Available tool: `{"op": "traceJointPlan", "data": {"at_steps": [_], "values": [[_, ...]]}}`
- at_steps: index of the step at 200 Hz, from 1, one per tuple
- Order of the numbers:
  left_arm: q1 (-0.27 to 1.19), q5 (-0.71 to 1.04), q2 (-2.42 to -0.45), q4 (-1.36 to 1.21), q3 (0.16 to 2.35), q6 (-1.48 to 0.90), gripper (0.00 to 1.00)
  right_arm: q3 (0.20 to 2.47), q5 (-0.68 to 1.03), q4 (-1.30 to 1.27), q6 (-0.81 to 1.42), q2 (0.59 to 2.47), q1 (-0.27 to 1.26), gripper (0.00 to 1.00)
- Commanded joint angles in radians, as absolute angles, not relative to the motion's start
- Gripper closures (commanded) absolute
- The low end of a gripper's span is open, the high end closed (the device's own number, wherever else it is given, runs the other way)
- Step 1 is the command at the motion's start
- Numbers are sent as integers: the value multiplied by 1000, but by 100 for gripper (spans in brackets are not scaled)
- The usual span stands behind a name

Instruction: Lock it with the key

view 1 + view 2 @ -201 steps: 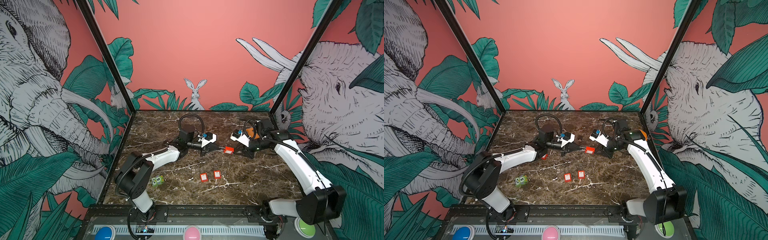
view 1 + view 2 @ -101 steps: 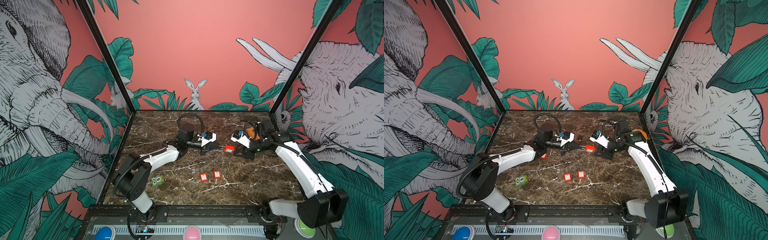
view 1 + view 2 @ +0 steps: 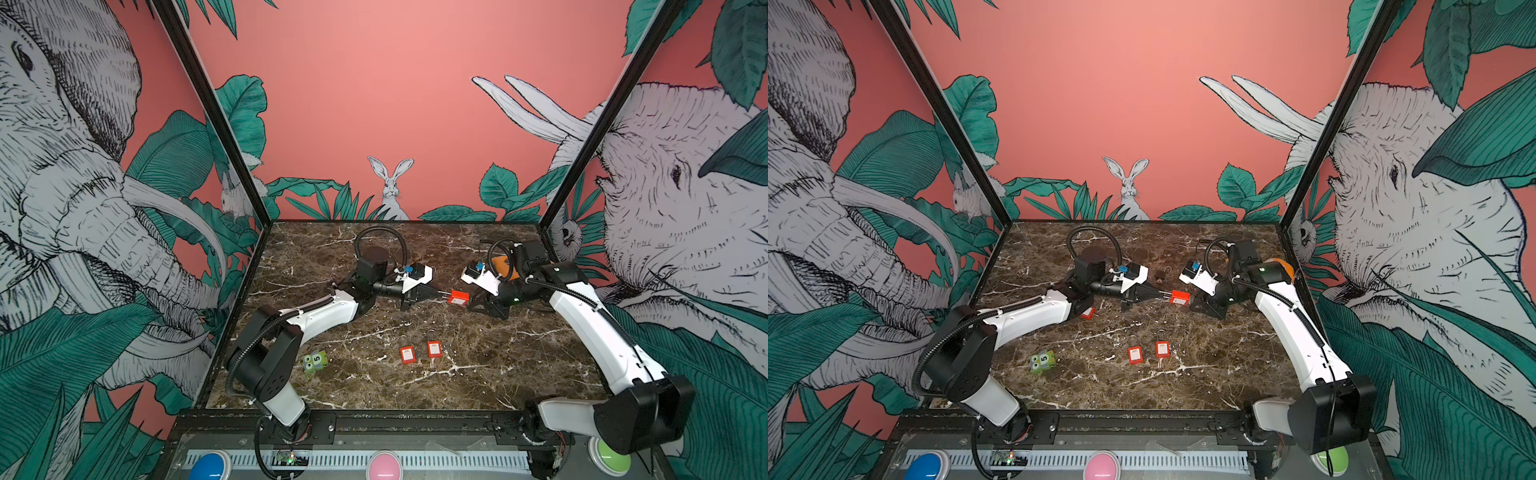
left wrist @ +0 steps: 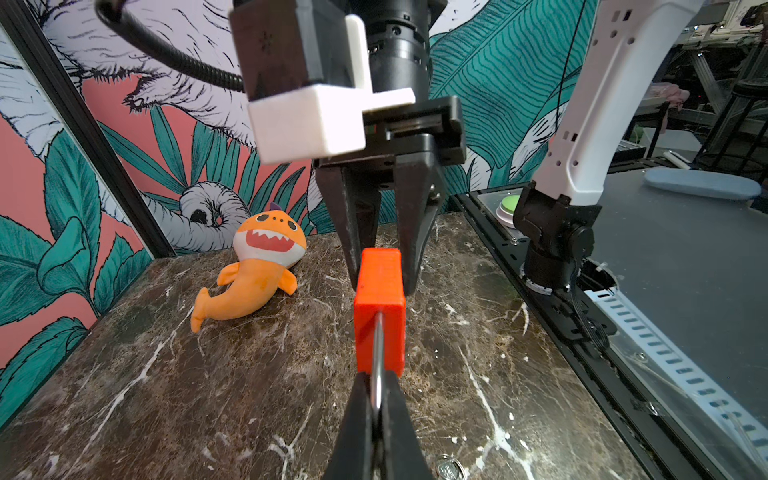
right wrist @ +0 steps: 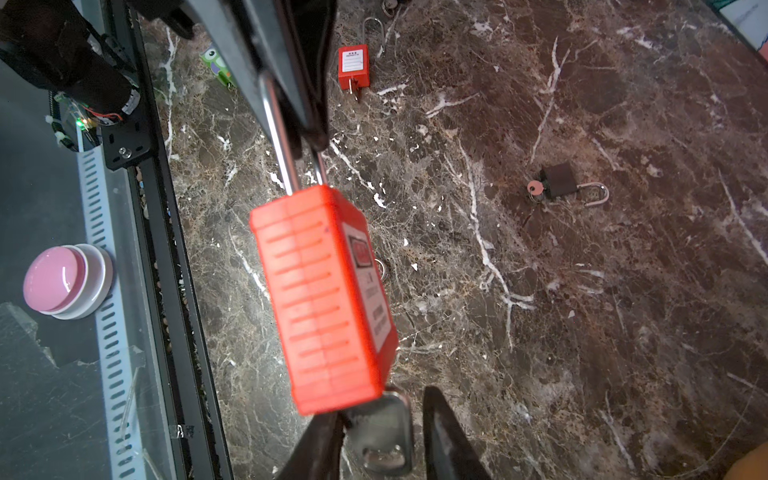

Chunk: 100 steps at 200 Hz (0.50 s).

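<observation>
**While the key sits in the lock, the turn is not yet made**

As both arms meet over the middle of the bench [image 3: 498, 365], the red padlock [image 3: 458, 298] hangs in the air between them, clear of the marble; the left gripper [image 4: 376, 399] is pressed tight on the steel shackle [image 5: 276, 137], carrying the whole lock; at the far end the silver key [image 5: 382, 432] juts from the base of the body, apparently seated in the keyway; the right gripper [image 5: 380, 409] stands spread about the key's head, one finger against it, a gap showing at the other, so no firm pinch that I can see; pickup done and key in, by my reading; what's left is to close on that head, twist, then let go; whether the shackle's short leg is home in the body, I can't tell from here; two more red padlocks [image 3: 407, 355] lie side by side nearer the front, and a black padlock [image 5: 559, 187] with a pink-headed key lies off on its own, all untouched.
</observation>
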<state>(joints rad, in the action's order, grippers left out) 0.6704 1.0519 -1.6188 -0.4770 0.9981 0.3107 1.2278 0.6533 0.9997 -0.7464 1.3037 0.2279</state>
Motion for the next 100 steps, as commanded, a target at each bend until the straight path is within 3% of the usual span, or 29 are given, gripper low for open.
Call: {"op": "traceJointPlan", "data": {"at_steps": [1,57,100], "values": [[666,1083,-1580,-515,1029,287,100,1214,634,952,-761,1291,229,72],[667,1091,-1607,-534,1046,245,100,1084,575,719,-780,1173,259,75],[667,1085,-1608,-536,1049,251,100,1042,481,704,-816,1095,264,63]]}}
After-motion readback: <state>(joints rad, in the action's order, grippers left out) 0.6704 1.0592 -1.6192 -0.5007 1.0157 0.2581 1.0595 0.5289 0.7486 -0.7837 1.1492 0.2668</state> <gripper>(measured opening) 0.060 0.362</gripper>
